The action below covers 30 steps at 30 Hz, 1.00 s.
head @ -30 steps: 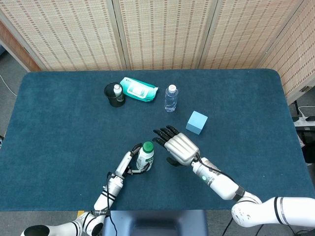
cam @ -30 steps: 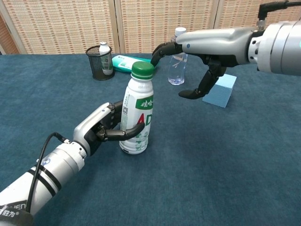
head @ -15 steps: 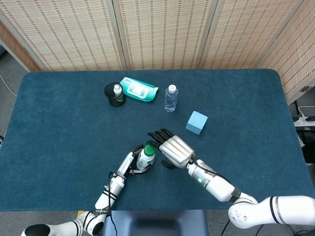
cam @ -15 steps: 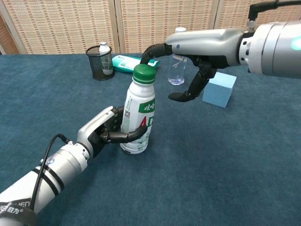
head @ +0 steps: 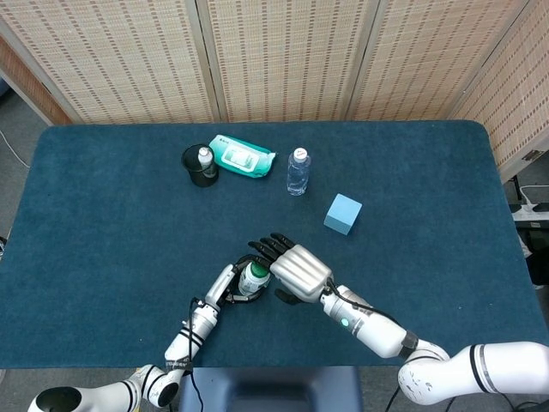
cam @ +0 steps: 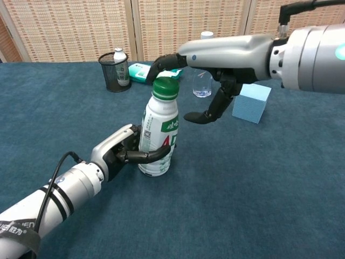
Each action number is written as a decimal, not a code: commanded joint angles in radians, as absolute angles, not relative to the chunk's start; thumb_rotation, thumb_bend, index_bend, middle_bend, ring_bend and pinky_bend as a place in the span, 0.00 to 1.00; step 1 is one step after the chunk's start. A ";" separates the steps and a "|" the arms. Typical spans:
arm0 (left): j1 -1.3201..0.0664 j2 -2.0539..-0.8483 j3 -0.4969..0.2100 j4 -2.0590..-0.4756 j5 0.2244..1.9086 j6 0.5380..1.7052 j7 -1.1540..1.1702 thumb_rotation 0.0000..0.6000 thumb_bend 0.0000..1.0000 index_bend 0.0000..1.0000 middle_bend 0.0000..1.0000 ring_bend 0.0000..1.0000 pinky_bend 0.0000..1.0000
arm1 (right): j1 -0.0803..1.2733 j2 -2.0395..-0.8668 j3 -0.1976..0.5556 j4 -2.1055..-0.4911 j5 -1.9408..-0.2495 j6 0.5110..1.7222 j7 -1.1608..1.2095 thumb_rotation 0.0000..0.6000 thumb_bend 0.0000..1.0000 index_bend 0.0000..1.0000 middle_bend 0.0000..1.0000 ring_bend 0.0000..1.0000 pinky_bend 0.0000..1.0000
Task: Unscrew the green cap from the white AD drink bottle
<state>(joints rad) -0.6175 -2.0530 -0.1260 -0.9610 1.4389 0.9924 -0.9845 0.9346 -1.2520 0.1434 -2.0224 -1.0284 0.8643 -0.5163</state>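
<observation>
The white AD bottle (cam: 158, 137) stands on the blue table, its green cap (cam: 165, 88) on top. My left hand (cam: 125, 152) grips the bottle's lower body from the left. My right hand (cam: 223, 56) hovers palm-down, fingers (cam: 161, 62) stretched over the cap and thumb hanging to the right of the bottle, apart from it. I cannot tell whether the fingertips touch the cap. In the head view the right hand (head: 296, 270) covers part of the bottle (head: 252, 278), and the left hand (head: 226, 288) lies beside it.
At the back stand a black mesh cup (cam: 112, 74) with a small bottle in it, a teal wipes pack (head: 243, 156) and a clear water bottle (cam: 202, 83). A light blue cube (cam: 252, 102) sits right of my right hand.
My right hand has moved left, from beside the bottle to over the green cap. The left hand has kept its grip and shifted the bottle slightly.
</observation>
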 commanded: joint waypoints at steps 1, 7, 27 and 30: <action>-0.628 -2.030 -0.124 -0.990 1.429 0.945 -1.000 1.00 0.98 0.77 0.86 0.43 0.07 | 0.940 -1.251 0.138 -2.038 -1.043 0.861 -0.518 1.00 0.33 0.16 0.00 0.00 0.00; -0.634 -2.011 -0.125 -1.007 1.420 0.913 -0.998 1.00 0.98 0.77 0.87 0.43 0.07 | 0.929 -1.238 0.126 -2.064 -1.115 0.868 -0.484 1.00 0.34 0.16 0.00 0.00 0.00; -0.631 -2.028 -0.128 -0.981 1.412 0.912 -0.973 1.00 0.97 0.77 0.87 0.43 0.06 | 0.887 -1.233 0.112 -1.976 -1.083 0.928 -0.487 1.00 0.34 0.12 0.00 0.00 0.00; -0.635 -2.031 -0.135 -0.977 1.402 0.896 -0.971 1.00 0.97 0.77 0.87 0.43 0.06 | 0.892 -1.246 0.114 -1.979 -1.086 0.929 -0.493 1.00 0.34 0.12 0.00 0.00 0.00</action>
